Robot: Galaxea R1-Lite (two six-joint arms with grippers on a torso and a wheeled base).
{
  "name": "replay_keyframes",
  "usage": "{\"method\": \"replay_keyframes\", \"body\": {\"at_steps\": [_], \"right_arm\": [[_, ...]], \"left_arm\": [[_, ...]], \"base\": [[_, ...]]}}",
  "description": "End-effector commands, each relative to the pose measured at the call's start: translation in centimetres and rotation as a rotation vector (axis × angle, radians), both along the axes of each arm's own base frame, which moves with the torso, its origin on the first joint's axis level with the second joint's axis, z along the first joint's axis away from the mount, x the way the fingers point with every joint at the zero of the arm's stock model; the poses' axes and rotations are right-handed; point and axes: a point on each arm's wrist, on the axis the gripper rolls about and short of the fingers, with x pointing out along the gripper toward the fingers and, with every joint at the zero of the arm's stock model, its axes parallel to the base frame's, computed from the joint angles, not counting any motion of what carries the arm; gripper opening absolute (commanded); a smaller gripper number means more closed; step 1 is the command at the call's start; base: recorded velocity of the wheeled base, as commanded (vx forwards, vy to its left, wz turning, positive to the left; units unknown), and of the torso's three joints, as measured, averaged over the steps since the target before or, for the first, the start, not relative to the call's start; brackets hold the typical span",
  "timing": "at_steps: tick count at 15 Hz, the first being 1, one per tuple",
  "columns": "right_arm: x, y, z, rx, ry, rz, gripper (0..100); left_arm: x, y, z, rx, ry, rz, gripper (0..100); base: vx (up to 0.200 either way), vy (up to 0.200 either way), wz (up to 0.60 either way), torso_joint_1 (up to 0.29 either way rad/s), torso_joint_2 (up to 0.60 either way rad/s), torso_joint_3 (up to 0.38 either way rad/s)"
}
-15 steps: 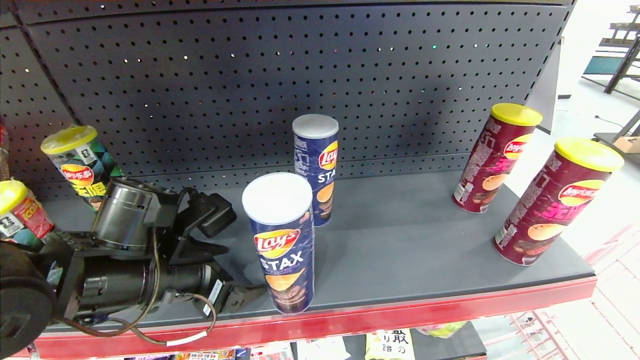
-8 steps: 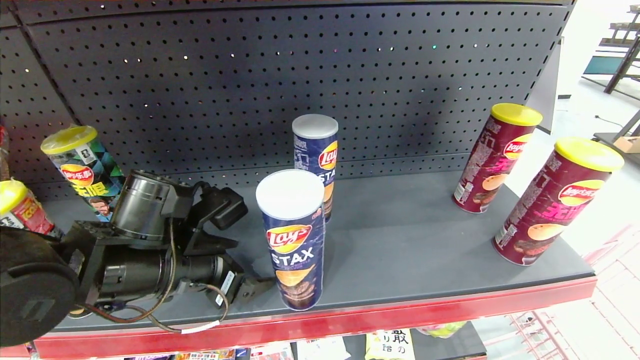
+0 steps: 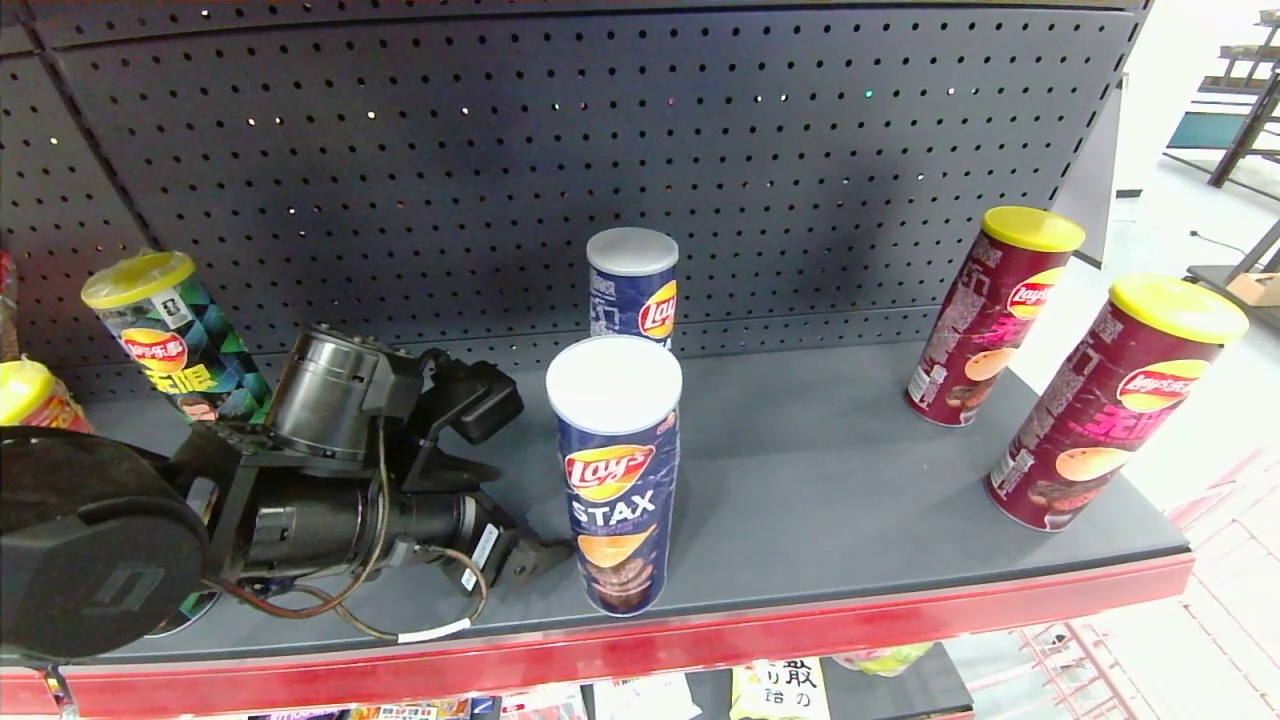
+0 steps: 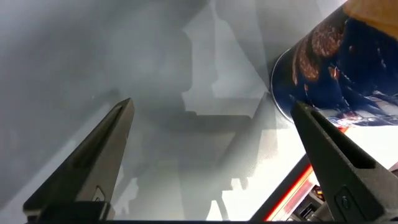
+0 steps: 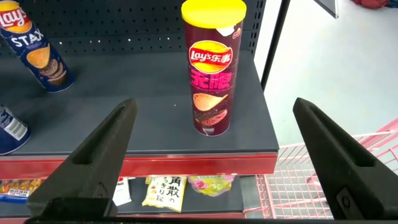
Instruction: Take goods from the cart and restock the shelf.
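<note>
On the flat grey shelf (image 3: 850,480), near its red front edge, the tall blue chip can with a white lid (image 3: 618,480) stands upright. The left gripper (image 4: 212,106) is spread wide, one tip by the can's foot, touching. The can is still being slid to the right. Afterwards the arm must back out without tipping it.

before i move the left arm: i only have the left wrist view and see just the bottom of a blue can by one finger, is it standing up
Observer: Yes, in the head view the front blue can stands upright, white lid on, near the front edge of the shelf.
Operator: anything behind it
Observer: A second blue can stands upright just behind it, by the pegboard.
Operator: and the right arm
Observer: The right gripper is open, out in front of the shelf, facing a maroon can at its right end.
</note>
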Motion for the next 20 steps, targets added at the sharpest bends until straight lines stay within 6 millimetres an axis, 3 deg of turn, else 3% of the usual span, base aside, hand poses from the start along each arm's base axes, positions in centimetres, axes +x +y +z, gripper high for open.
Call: {"method": "replay_keyframes", "body": {"at_steps": [1,16,20], "right_arm": [[-0.04,-0.01,-0.01,-0.001,-0.002,0.0,100],[-0.15,-0.02,-0.27,0.0,0.002,0.0,100],[-0.28,-0.04,-0.71,-0.001,0.008,-0.002,100]], "left_arm": [[0.18,-0.2,-0.26,0.005,0.007,-0.001,100],[0.33,-0.83,-0.06,-0.002,0.002,-0.013,100],[-0.22,0.1,0.69,-0.017,-0.017,0.009,100]], "base": [[0.0,0.0,0.0,0.0,0.0,0.0],[0.0,0.0,0.0,0.0,0.0,0.0],[0.0,0.0,0.0,0.0,0.0,0.0]]}}
